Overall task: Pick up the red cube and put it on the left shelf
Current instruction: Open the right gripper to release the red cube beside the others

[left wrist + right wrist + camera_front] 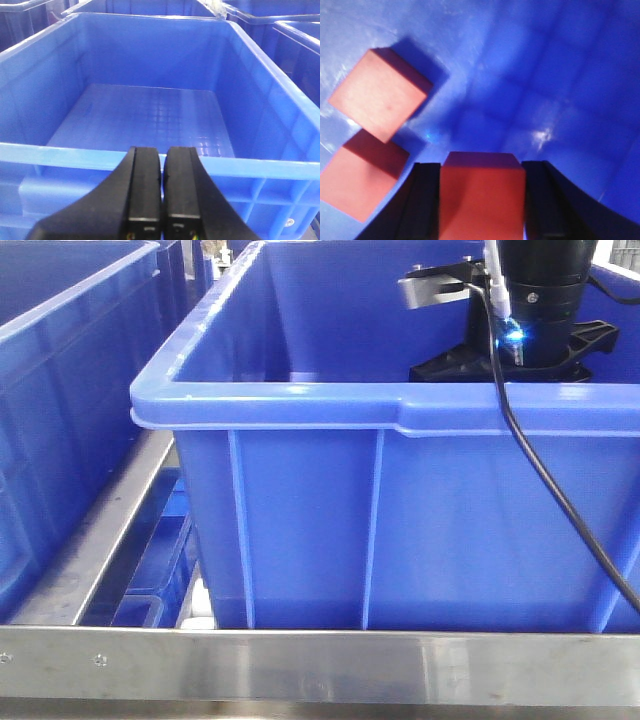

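Note:
In the right wrist view, my right gripper (pixel 482 167) is shut on a red cube (pixel 482 200), held between both black fingers just above a blue crate floor (pixel 560 75). In the front view the right arm (pixel 540 300) reaches down into a large blue crate (pixel 300 400) that stands on the steel shelf with its riveted front rail (pixel 320 665); the crate wall hides the jaws there. My left gripper (pixel 162 150) is shut and empty, hovering at the near rim of an empty blue crate (pixel 150 155).
Two more red cubes (pixel 377 95) (pixel 360 175) lie on the crate floor left of the held one. Another blue crate (pixel 60 390) stands to the left, with a steel rail (pixel 100 530) between. A black cable (pixel 560 500) hangs over the crate front.

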Motion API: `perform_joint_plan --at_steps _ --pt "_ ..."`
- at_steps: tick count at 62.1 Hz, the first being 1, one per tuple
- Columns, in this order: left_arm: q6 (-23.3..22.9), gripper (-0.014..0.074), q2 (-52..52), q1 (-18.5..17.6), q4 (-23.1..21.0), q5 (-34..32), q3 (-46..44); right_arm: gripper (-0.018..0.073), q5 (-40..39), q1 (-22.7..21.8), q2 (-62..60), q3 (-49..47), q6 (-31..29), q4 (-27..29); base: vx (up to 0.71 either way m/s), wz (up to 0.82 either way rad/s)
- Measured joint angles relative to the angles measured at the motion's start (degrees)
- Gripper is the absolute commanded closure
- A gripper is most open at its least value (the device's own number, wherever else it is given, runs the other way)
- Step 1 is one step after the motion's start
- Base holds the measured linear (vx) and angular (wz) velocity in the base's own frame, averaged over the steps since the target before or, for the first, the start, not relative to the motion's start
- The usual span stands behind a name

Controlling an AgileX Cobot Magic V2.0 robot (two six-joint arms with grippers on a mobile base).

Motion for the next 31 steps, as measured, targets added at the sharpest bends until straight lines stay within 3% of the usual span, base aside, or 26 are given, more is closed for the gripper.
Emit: perform_joint_plan --at_steps 12,31 --pt "0.0 0.0495 0.0 0.0 0.0 0.0 0.0 -0.0015 0.85 0.0 0.0 -1.89 0.0 0.0 0.0 0.0" --pt "0.0 0.0495 0.0 0.0 0.0 0.0 0.0 -0.0001 2.27 0.0 -2.11 -6.32 -0.23 0.0 0.0 0.0"
